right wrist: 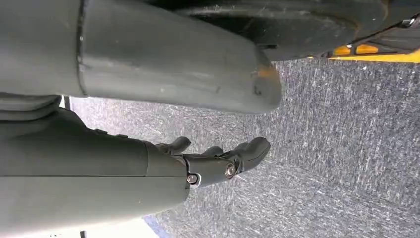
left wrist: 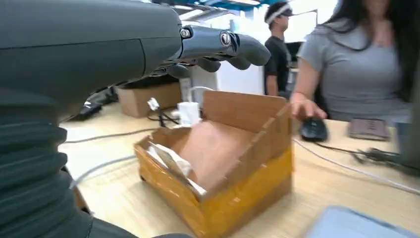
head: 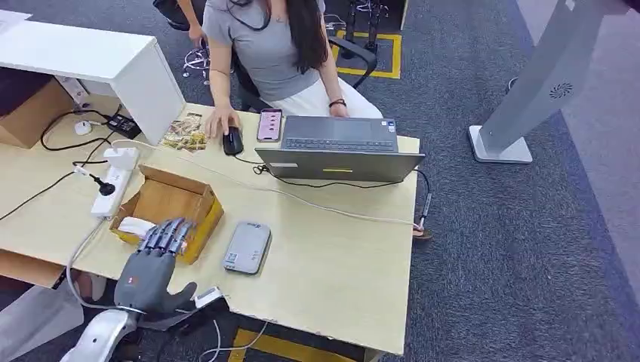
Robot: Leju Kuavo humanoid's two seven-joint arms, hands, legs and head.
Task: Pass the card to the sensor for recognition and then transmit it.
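An open cardboard box [head: 172, 202] stands near the table's front left, with white cards [head: 133, 225] lying at its near end. My left hand [head: 155, 264] hovers at the box's near edge, fingers stretched forward over it and holding nothing. The left wrist view shows its fingers [left wrist: 218, 45] above the box [left wrist: 233, 168], clear of the white cards [left wrist: 171, 161] inside. A flat grey sensor [head: 247, 246] lies on the table just right of the box. My right hand [right wrist: 218, 161] hangs over the grey carpet, fingers loosely extended and empty.
A person sits across the table with a hand on a black mouse [head: 232, 140], beside a phone [head: 269, 124] and an open laptop [head: 340, 151]. A power strip [head: 115, 181] and cables lie left of the box. A white kiosk stand [head: 528, 83] is at the right.
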